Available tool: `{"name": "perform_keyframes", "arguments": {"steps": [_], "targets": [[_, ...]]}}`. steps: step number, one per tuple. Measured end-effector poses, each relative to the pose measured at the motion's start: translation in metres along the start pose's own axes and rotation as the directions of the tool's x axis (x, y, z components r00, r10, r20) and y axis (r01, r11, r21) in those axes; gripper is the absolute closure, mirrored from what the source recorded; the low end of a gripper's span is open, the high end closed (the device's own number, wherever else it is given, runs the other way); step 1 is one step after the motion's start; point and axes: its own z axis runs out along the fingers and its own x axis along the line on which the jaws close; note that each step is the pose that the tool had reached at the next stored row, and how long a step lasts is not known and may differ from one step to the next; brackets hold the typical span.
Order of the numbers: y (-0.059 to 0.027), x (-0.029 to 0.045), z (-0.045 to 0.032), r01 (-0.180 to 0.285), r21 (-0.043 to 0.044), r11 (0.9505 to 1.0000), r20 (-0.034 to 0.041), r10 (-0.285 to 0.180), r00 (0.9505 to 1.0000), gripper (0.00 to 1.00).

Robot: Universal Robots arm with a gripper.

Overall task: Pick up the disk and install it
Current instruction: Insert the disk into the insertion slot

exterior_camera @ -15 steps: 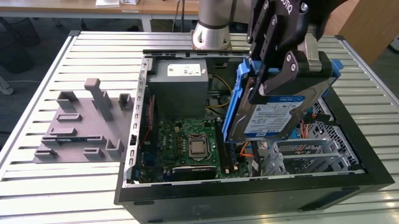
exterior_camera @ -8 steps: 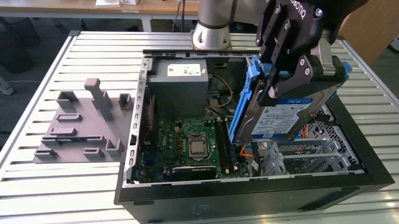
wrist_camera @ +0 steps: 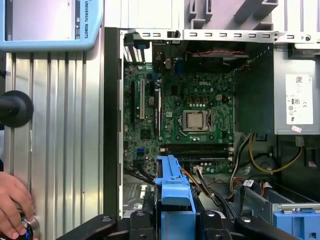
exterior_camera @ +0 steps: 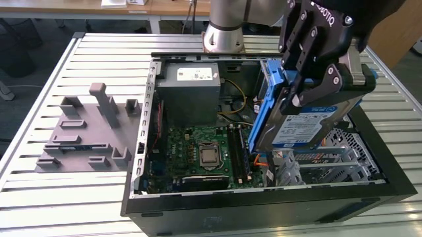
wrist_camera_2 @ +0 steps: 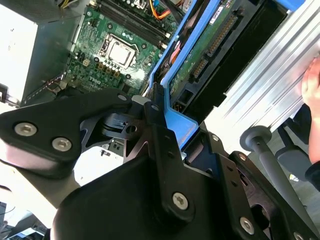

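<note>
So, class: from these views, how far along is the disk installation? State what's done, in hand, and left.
Done: the disk is picked up. In hand: the end effector clamps it, tilted, above the open computer case. Left: it is not yet seated in the drive cage.

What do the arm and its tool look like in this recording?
The arm is a smooth, round, silver-grey tube. The tool is matte black, built from hinged link bars joined by silver screw heads, with white lettering on its body and black fingertips.
</note>
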Motion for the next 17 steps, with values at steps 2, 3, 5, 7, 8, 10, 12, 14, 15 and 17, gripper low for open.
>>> {"name": "perform_keyframes", "arguments": {"steps": [2,3,5,7,8,10,12,14,15,17], "targets": [[-0.0044,0.0001,0.0004,0.0,0.0,1.0,0.0,0.0,1.0,0.63],[-0.0065,0.0002,0.0006,0.0,0.0,1.0,0.0001,0.0,1.0,0.63],[-0.0104,0.0003,0.0008,0.0,0.0,1.0,0.0,0.0,1.0,0.63],[-0.0142,0.0003,0.0012,0.0,0.0001,1.0,0.0002,0.0,1.0,0.63],[-0.0159,0.0003,0.0013,0.0,0.0,1.0,0.0001,0.0,1.0,0.63],[-0.019,0.0003,0.0016,0.0,0.0001,1.0,0.0002,0.0,1.0,0.63],[-0.0211,0.0003,0.0021,0.0,0.0,1.0,0.0002,0.0,1.0,0.63],[-0.0235,0.0004,0.0025,0.0,0.0,1.0,0.0001,0.0,1.0,0.63],[-0.0246,0.0004,0.0027,0.0,0.0,1.0,0.0001,0.0,1.0,0.63],[-0.0267,0.0006,0.0032,0.0,0.0,1.0,0.0001,0.0,1.0,0.63]]}}
